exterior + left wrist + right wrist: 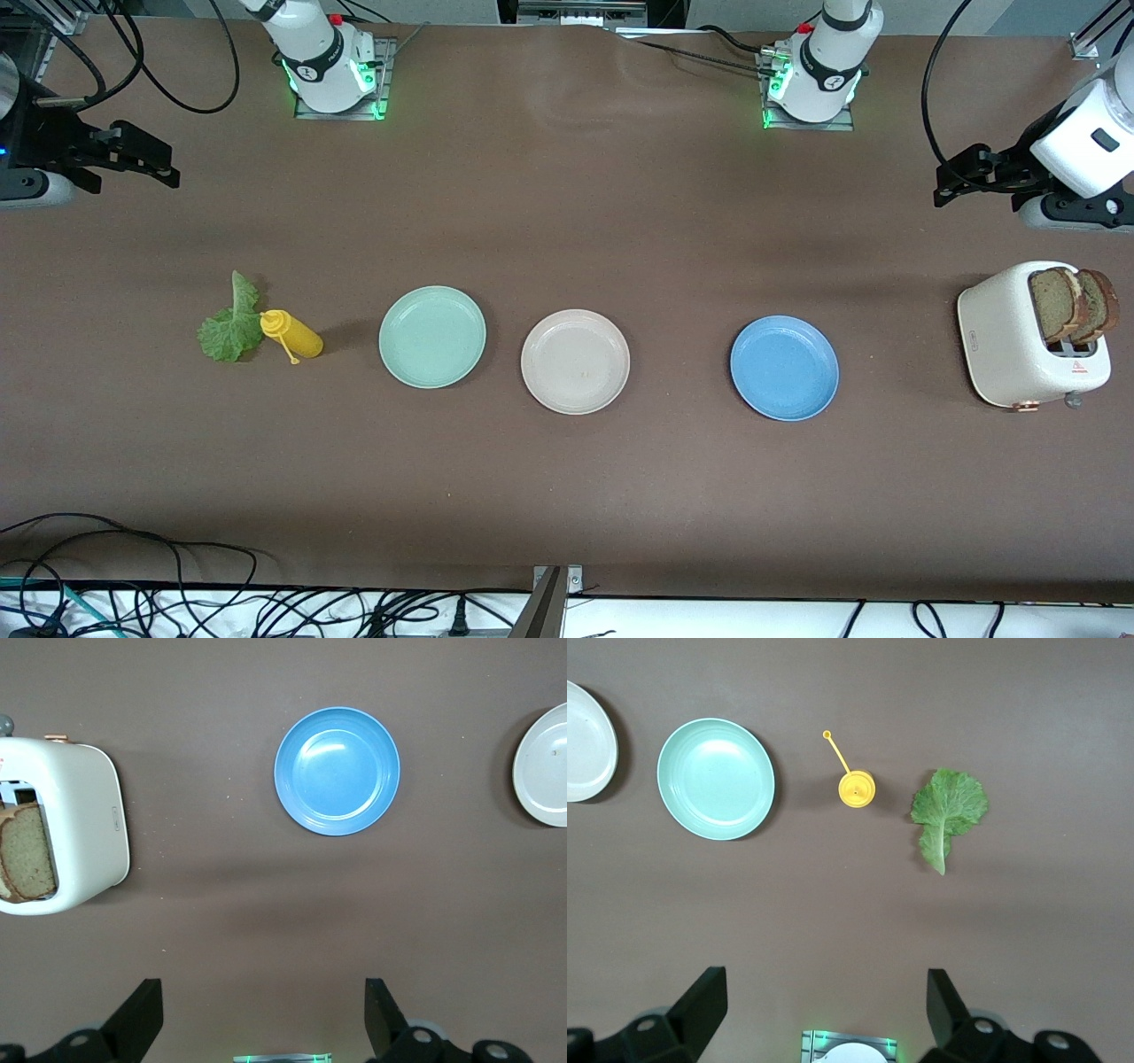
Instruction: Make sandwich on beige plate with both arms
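Observation:
The beige plate (575, 361) lies bare mid-table between a mint-green plate and a blue one. Two brown bread slices (1072, 306) stand upright in a white toaster (1010, 346) at the left arm's end; one slice (31, 855) shows in the left wrist view. A green lettuce leaf (229, 328) lies flat on the table at the right arm's end, also seen from the right wrist (948, 811). My left gripper (946, 188) hangs open over bare table above the toaster's end. My right gripper (164, 173) hangs open over the lettuce's end. Neither holds anything.
A yellow squeeze bottle (292, 335) lies beside the lettuce. The mint-green plate (432, 337) sits toward the right arm's end, the blue plate (784, 368) toward the left arm's end. Cables run along the table edge nearest the front camera.

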Robot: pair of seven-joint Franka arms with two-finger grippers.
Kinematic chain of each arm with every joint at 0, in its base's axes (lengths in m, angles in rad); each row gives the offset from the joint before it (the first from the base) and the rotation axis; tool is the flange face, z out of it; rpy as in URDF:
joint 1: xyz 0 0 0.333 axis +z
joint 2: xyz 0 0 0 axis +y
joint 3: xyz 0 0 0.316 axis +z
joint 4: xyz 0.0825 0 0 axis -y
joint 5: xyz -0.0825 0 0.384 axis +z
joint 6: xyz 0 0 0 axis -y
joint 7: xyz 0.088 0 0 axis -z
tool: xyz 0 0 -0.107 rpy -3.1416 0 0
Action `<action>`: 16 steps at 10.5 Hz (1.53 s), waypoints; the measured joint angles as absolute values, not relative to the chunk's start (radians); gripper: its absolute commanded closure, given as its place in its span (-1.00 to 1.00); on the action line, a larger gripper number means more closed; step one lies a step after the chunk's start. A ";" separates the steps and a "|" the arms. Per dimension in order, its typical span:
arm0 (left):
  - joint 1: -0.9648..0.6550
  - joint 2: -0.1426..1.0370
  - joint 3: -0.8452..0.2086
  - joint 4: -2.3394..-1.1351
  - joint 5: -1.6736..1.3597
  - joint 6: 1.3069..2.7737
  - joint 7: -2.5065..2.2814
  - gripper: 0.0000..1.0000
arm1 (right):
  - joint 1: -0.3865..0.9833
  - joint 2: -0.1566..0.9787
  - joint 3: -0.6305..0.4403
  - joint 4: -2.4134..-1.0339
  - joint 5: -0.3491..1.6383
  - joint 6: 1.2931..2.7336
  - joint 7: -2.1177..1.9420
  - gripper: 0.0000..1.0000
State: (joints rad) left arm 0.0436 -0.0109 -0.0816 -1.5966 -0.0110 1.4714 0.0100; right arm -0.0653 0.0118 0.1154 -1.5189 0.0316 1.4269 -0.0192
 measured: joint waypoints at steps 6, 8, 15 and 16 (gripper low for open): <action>0.054 -0.015 -0.082 -1.597 -0.011 1.471 0.026 -1.00 | -0.064 0.012 0.115 -1.519 0.032 1.416 0.008 -1.00; 0.054 -0.015 -0.082 -1.597 -0.011 1.471 0.026 -1.00 | -0.063 0.011 0.119 -1.518 0.032 1.397 0.009 -1.00; 0.054 -0.015 -0.085 -1.597 -0.011 1.471 0.026 -1.00 | -0.062 0.010 0.122 -1.518 0.034 1.376 0.026 -1.00; 0.054 -0.015 -0.085 -1.597 -0.011 1.471 0.026 -1.00 | -0.062 0.010 0.122 -1.518 0.034 1.371 0.028 -1.00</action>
State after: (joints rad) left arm 0.0541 -0.0150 -0.0852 -1.5966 -0.0110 1.4711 0.0258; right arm -0.0622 0.0104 0.1224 -1.5181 0.0337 1.3709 0.0281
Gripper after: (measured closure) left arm 0.000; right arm 0.000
